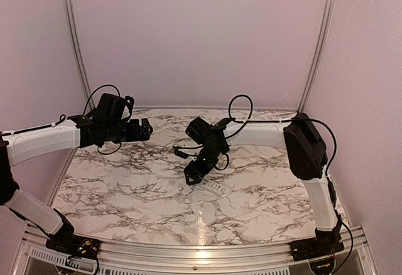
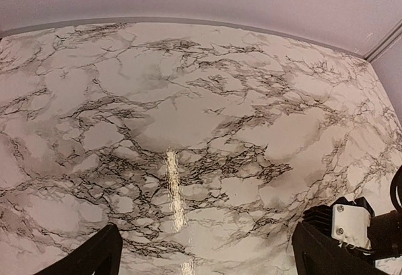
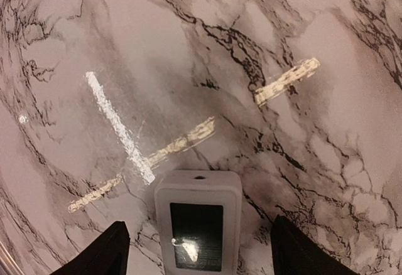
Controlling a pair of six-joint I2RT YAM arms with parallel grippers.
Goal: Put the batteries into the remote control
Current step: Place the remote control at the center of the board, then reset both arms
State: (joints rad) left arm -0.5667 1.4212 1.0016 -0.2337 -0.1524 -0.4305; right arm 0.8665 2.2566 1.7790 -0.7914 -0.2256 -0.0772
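The remote control (image 3: 198, 190) is a small white bar with a dark window, lying flat on the marble table (image 3: 301, 130). In the top view the remote control (image 1: 211, 188) sits mid-table, just in front of my right gripper (image 1: 192, 173). My right gripper (image 3: 198, 226) hangs over it, open, one black finger on each side and a gap between each finger and the casing. My left gripper (image 1: 145, 129) is raised over the table's left back part, open and empty, and the left gripper (image 2: 205, 237) looks down on bare marble. The batteries are out of view.
The right arm's black and white wrist (image 2: 352, 225) shows at the lower right of the left wrist view. Lilac walls (image 1: 201, 36) close in the table at the back and sides. A metal rail (image 1: 201, 250) runs along the near edge.
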